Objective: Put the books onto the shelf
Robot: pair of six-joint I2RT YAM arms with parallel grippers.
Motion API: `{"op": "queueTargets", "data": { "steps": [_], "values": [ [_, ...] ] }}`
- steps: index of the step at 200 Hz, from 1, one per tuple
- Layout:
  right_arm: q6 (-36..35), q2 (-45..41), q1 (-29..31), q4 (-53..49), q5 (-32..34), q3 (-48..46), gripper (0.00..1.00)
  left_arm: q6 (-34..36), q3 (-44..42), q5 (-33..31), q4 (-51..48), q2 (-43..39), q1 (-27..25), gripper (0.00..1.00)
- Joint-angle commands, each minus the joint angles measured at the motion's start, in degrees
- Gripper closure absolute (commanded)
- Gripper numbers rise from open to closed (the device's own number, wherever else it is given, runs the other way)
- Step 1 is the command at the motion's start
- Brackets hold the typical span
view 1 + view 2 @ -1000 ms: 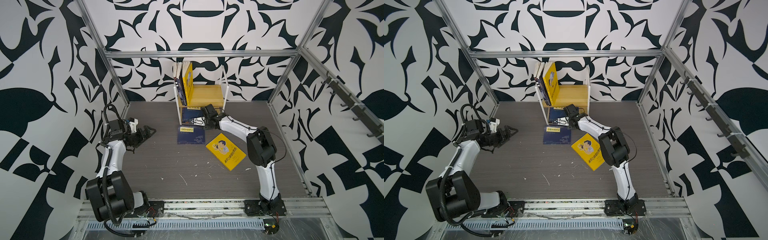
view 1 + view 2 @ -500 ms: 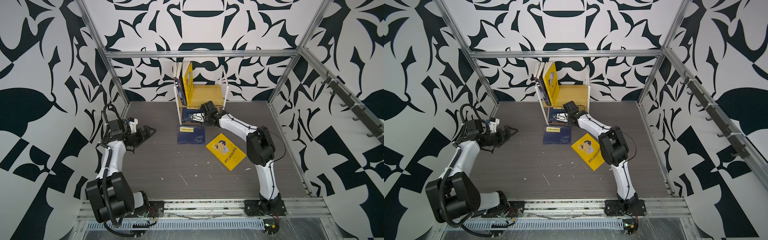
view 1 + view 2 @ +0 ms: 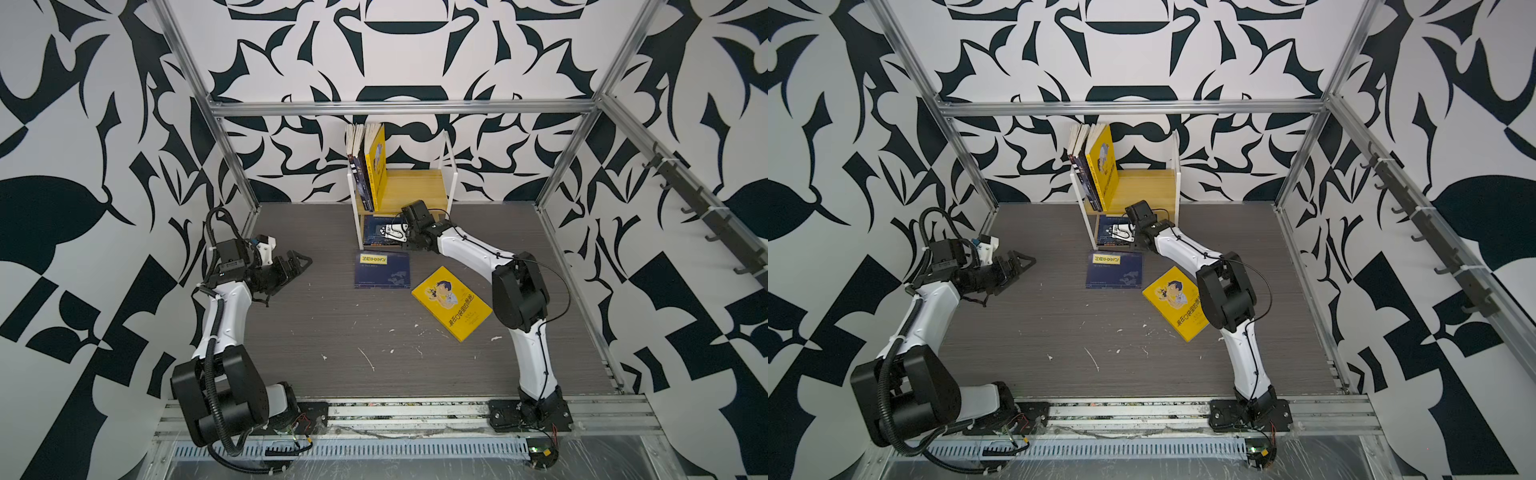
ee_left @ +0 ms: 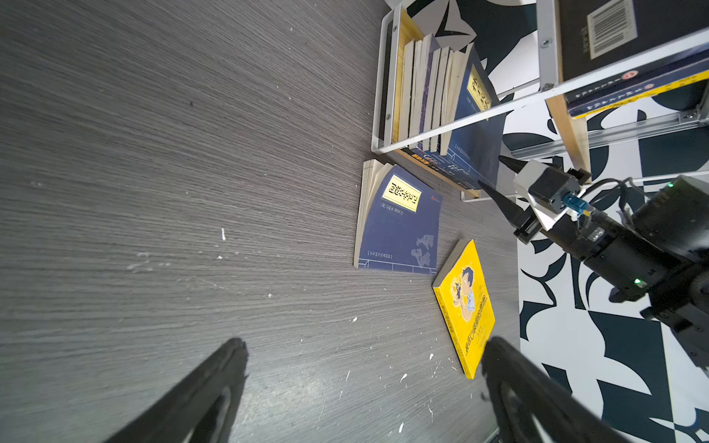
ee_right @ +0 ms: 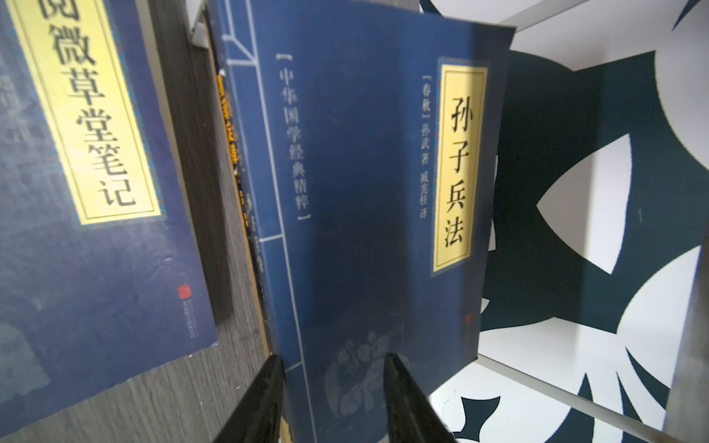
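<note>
The shelf (image 3: 415, 191) stands at the back of the floor. Several books (image 3: 368, 166) stand upright at the left of its top tier. More navy books (image 3: 376, 228) lean in the lower tier. My right gripper (image 3: 392, 230) reaches into that tier. Its jaws are partly apart, their tips against the cover of the outermost leaning navy book (image 5: 364, 191), clamping nothing. One navy book (image 3: 382, 270) lies flat in front of the shelf. A yellow book (image 3: 451, 303) lies to its right. My left gripper (image 3: 301, 264) hovers wide open and empty at the left, well away from the books.
Aluminium frame posts (image 3: 232, 137) and patterned walls enclose the floor on three sides. A rail with hooks (image 3: 702, 208) runs along the right wall. White scraps (image 3: 365, 357) dot the dark wood-grain floor. The arm bases sit on the front rail (image 3: 415, 411).
My right gripper has pushed further toward the shelf's lower tier and its jaws have narrowed. The left arm and the floor books have not moved.
</note>
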Motion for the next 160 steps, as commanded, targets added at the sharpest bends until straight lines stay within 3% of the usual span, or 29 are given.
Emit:
{"op": "queueTargets", "data": {
  "steps": [1, 80, 115, 160],
  "values": [
    [0.96, 0.31, -0.32, 2.48, -0.89, 2.76, 0.57, 0.33, 0.53, 0.51, -1.48, -1.46, 0.26, 0.0],
    [5.89, -1.39, -0.06, 1.7, -2.63, 3.44, 0.56, 0.6, 0.47, 0.51, -1.48, -1.24, 0.26, 0.0],
    [15.28, -6.62, 0.08, 0.74, -5.39, 1.58, 0.52, 2.47, 1.32, 1.66, -1.83, -0.74, -0.06, 0.0],
    [35.01, -16.61, 0.2, 4.3, -7.61, -9.26, 0.46, 6.18, 7.65, -2.33, -1.74, 1.11, -5.34, 0.0]
  ]
}}
